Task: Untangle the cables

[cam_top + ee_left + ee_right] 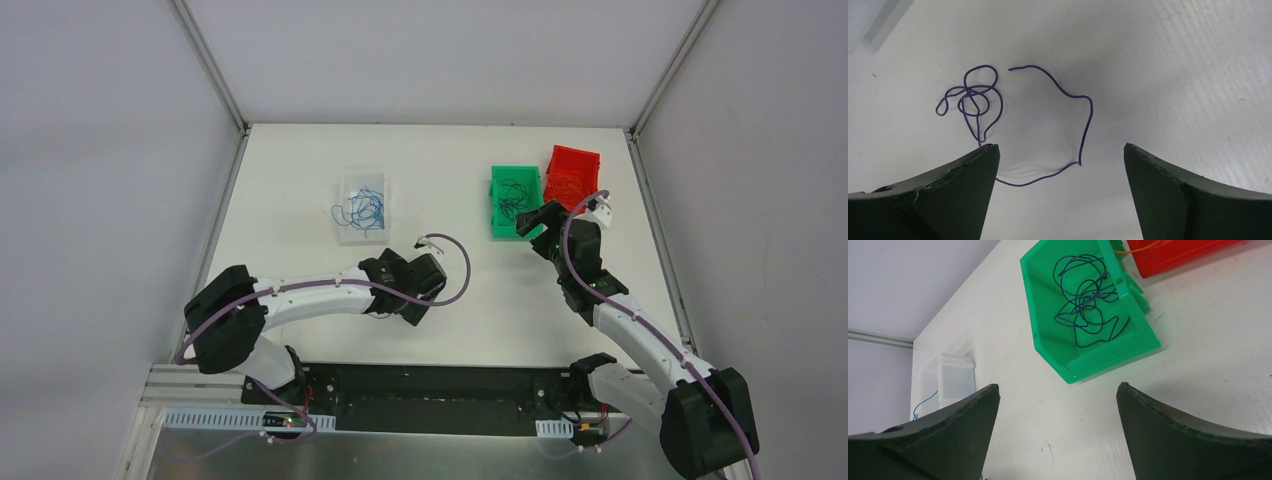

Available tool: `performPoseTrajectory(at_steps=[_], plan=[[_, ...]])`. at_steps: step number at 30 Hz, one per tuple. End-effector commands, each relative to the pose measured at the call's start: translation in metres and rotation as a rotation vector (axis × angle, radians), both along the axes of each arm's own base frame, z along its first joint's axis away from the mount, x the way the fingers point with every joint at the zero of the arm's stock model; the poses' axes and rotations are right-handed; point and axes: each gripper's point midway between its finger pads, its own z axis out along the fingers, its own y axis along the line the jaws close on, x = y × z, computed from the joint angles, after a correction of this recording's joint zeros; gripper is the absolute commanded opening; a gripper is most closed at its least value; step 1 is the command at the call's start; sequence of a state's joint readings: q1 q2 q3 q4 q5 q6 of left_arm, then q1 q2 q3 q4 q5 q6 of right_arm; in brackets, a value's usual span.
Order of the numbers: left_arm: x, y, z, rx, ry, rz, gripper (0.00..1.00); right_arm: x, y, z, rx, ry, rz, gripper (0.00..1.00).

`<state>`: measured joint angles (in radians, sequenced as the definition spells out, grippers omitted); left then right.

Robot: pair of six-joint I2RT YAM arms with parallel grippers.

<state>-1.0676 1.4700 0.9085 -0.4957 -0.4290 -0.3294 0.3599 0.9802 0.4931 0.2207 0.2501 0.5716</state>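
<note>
My left end effector [1060,148] hangs released above a thin dark-blue curly wire [1091,112] that lies on the white surface [1188,70], with one end knotted in loops. My right end effector [1056,386] is also released and empty, and it faces the green plastic bin [1043,315] holding dark wires [1083,307]. I think the next move is to descend and pinch precisely beside the knot.

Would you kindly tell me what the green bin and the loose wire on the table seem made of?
The green bin is likely moulded hard plastic: uniform colour, slight sheen, crisp edges. The loose wire is probably plastic-coated: smooth, dark purple, holding soft loops; its core is unseen.
</note>
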Motion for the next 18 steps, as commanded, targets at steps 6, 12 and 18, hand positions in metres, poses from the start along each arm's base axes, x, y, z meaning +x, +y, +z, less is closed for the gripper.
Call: performPoseTrajectory(at_steps=[6,12,18], plan=[[0.009,0.018,-0.017,0.085,0.039,0.118,0.99,0.007,0.0,0.015,0.015,-0.047,-0.016,0.91],[0.02,0.032,-0.017,0.103,0.033,0.19,0.99,0.007,0.0,0.015,0.016,-0.046,-0.015,0.91],[0.032,0.045,-0.011,0.044,0.067,0.269,0.99,0.006,0.0,0.015,0.017,-0.047,-0.012,0.91]])
